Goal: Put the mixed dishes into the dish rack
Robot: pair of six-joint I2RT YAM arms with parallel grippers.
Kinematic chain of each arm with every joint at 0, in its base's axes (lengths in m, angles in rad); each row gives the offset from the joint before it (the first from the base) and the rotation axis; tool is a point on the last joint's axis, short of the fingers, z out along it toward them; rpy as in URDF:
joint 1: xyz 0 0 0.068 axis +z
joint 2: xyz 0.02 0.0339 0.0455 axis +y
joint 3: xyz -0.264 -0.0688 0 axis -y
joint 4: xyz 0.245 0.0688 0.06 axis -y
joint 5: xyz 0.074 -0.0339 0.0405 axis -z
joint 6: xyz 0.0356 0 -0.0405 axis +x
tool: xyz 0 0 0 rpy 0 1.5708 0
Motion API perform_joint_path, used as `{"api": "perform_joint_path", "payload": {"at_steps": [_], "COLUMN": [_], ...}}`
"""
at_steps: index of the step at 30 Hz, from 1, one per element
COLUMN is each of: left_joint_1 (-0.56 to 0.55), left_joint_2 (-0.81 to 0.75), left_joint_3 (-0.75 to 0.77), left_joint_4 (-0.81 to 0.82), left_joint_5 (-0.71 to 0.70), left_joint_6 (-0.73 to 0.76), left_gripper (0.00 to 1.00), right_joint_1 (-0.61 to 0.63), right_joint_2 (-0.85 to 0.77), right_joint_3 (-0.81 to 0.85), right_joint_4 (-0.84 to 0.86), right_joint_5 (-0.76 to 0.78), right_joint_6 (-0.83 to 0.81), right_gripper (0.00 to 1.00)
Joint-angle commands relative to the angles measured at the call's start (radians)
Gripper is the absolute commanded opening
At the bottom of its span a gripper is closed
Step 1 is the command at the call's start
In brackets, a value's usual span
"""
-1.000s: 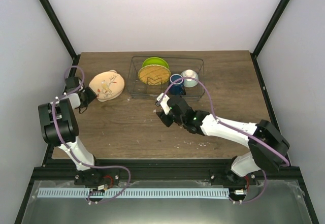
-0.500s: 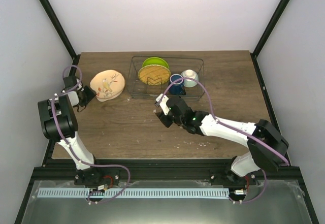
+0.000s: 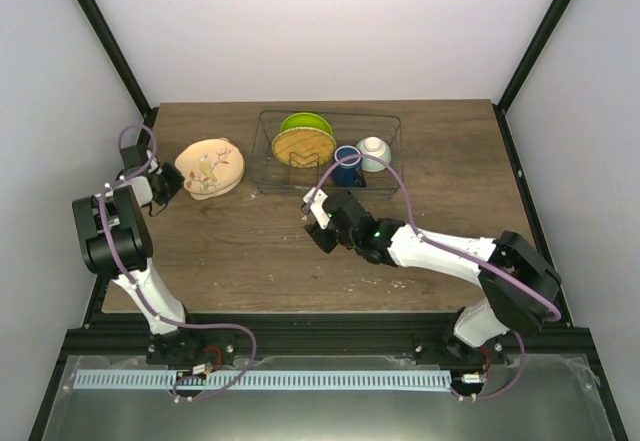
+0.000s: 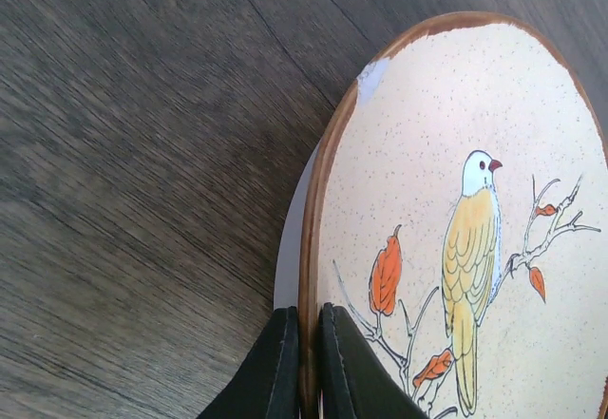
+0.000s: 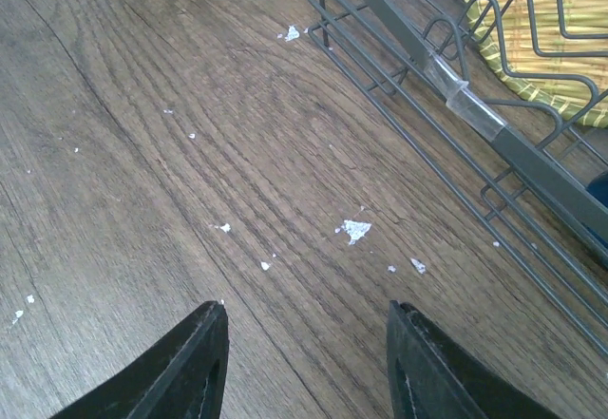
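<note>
- The left fingers (image 4: 275,371) are pinching the rim of the beige patterned plate (image 4: 456,229). One finger is pressing on the bird-painted face and the other on the white underside, so the gap is narrowed to the plate's thickness.
- The plate is sitting tilted, just off the left end of the wire dish rack (image 3: 390,131) and over the tabletop (image 3: 250,251). Whether its far edge is touching the wood cannot be told.
- Handling, as a judgement: the plate is looking like glazed ceramic, so it is probably behaving as stiff, slick, breakable and fairly heavy for a rim pinch. With only one edge held, most of the weight is hanging away from the fingers, so the plate may be prone to pivoting or slipping under quick moves.
- Hold point, as a judgement: the rim is offering the only workable grip. A deep bite across the brown edge band is giving the best security for lowering the plate edge-first into a free slot.
- The right fingers (image 5: 190,371) are standing wide apart and empty, low over the tabletop just beside the rack's near wires.
- Count: four plates are showing. One is held, a pale one is lying under it, and the lime-green plate (image 3: 306,123) and the tan woven-look plate (image 3: 303,147) are standing on edge in the rack.
- One dark blue mug (image 3: 347,166) and one pale mint bowl (image 3: 373,151) are sitting in the rack's right part.
- One rack is present. Four of the six dishes are loaded.
</note>
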Motion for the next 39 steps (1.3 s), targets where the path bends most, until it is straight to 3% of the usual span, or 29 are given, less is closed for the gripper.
{"api": "perform_joint_path", "payload": {"at_steps": [1, 12, 15, 20, 23, 39], "left_joint_1": [0.007, 0.028, 0.031, 0.035, 0.036, 0.046], "left_joint_2": [-0.010, -0.111, -0.122, -0.113, -0.113, -0.111], "left_joint_3": [-0.019, -0.096, -0.112, -0.115, -0.120, -0.081], "left_joint_4": [-0.042, -0.067, -0.067, -0.069, -0.065, 0.011], "left_joint_5": [-0.047, -0.066, -0.067, -0.055, -0.053, 0.093], "left_joint_6": [0.022, 0.042, 0.042, 0.039, 0.035, -0.009], "left_gripper": [0.00, 0.03, 0.16, 0.45, 0.53, 0.61], "right_joint_1": [0.014, 0.019, 0.020, 0.021, 0.023, 0.031], "right_joint_2": [0.002, 0.005, 0.004, 0.004, 0.006, 0.034], "right_joint_3": [0.047, 0.045, 0.044, 0.041, 0.039, 0.045], "right_joint_4": [-0.005, -0.004, -0.002, -0.002, -0.003, -0.001], "right_joint_5": [0.015, 0.014, 0.010, 0.013, 0.013, 0.010], "right_joint_6": [-0.002, -0.004, -0.003, -0.005, -0.005, -0.005], "right_gripper": [0.47, 0.47, 0.47, 0.47, 0.47, 0.48]}}
